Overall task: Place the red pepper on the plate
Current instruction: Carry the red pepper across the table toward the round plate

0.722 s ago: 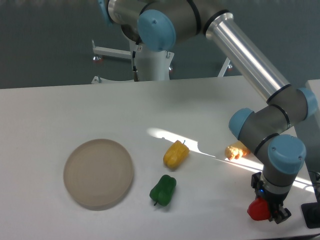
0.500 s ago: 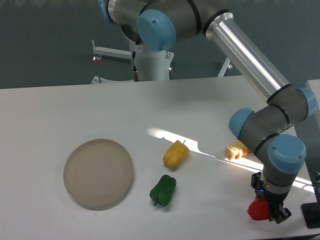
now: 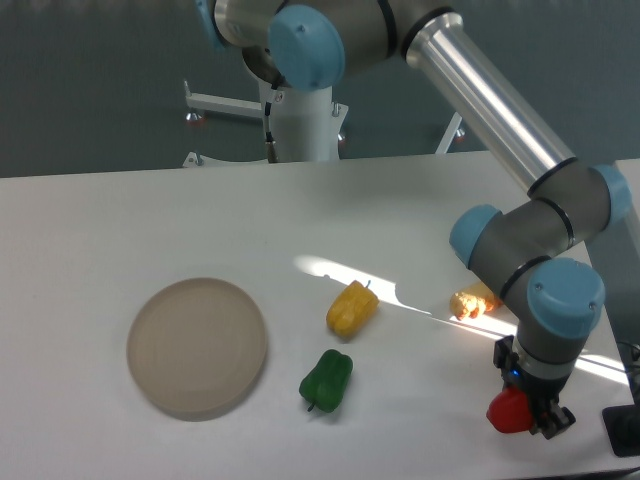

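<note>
White counter [image 3: 120, 220], near right: my fingers [image 3: 527, 418] pinch the small glossy red pepper [image 3: 508, 411]. Judged light, slippery; grip mid-body firmly.

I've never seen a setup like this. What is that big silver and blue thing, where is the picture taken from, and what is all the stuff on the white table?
The silver tube with blue caps is a robot arm, jointed much like a human arm. One fixed camera looks down at the table from in front. At the arm's tip is a gripper, two small fingers that pinch things. It is closed on the red pepper near the table's right front corner; whether the pepper is lifted clear of the surface is hard to tell. The beige round plate, where the pepper should go, lies far to the left with nothing on it. Between them lie a yellow pepper and a green pepper. A small yellowish lump, which I cannot identify, sits behind the arm's wrist.
</note>
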